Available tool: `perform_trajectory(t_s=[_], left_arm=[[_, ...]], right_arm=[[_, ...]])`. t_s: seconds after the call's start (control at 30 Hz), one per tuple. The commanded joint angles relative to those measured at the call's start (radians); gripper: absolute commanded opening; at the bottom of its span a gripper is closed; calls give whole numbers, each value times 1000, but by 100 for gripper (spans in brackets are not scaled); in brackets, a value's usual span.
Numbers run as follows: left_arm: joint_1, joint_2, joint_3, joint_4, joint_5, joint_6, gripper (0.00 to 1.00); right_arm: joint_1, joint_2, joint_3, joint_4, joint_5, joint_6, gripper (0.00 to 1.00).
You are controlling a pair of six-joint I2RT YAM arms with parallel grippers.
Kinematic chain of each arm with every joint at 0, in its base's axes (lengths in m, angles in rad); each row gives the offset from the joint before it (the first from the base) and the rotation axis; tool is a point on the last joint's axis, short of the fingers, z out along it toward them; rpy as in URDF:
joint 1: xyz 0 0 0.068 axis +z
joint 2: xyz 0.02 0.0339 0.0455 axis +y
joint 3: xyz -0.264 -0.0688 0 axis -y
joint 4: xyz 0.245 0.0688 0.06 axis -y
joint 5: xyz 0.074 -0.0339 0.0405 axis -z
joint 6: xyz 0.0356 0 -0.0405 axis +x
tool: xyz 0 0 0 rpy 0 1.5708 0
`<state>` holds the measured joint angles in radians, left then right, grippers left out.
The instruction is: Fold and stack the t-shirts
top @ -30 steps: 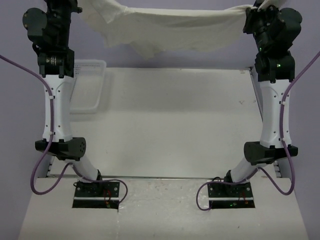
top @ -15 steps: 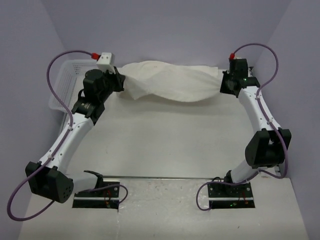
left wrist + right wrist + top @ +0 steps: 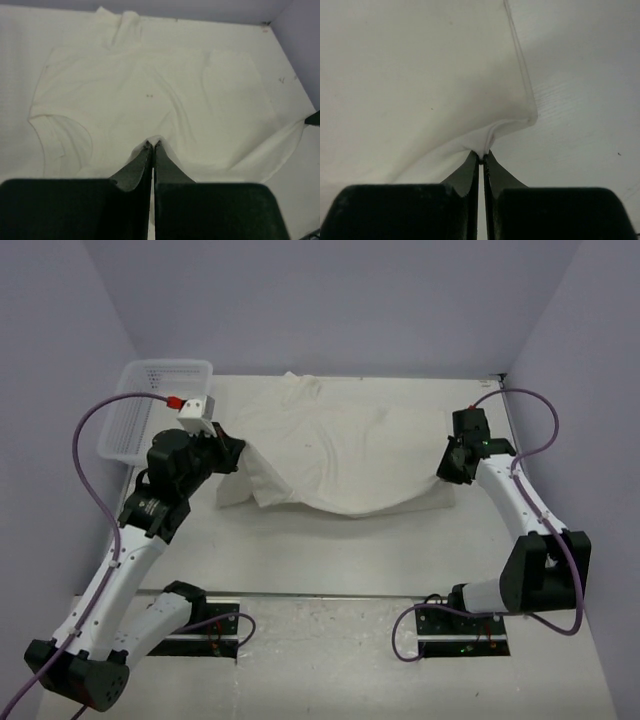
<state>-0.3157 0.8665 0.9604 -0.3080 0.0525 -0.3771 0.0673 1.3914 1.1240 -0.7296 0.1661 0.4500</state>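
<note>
**Limp shirt, pinched at both near corners**

My left gripper (image 3: 152,145) is shut tight on a pinch of the shirt (image 3: 340,450). My right gripper (image 3: 481,156) holds the hem corner on the other side the same way. The shirt lies spread across the far half of the bench (image 3: 330,550), collar toward the left, its near edge raised a little between my two holds.

The cloth looks light, thin and limp. It sags and creases wherever I don't carry it, so I judge it needs two holds well apart and a gentle tension between them. It is not fragile, and the weave should not slip from a firm pinch. A flap is doubled under beside my left hold and may need smoothing.

The right corner sits close to the bench's right edge, and the basket (image 3: 165,365) stands near on the far left. The open room is the bare strip toward my bases.
</note>
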Motion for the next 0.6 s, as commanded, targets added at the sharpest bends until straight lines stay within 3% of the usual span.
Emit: perform_trajectory(t_s=[0.0, 0.57], left_arm=[[0, 54, -45, -77, 55, -11, 0], [-3, 215, 27, -56, 179, 56, 0]], right_arm=[[25, -35, -73, 35, 6, 85, 0], [91, -299, -277, -57, 177, 257, 0]])
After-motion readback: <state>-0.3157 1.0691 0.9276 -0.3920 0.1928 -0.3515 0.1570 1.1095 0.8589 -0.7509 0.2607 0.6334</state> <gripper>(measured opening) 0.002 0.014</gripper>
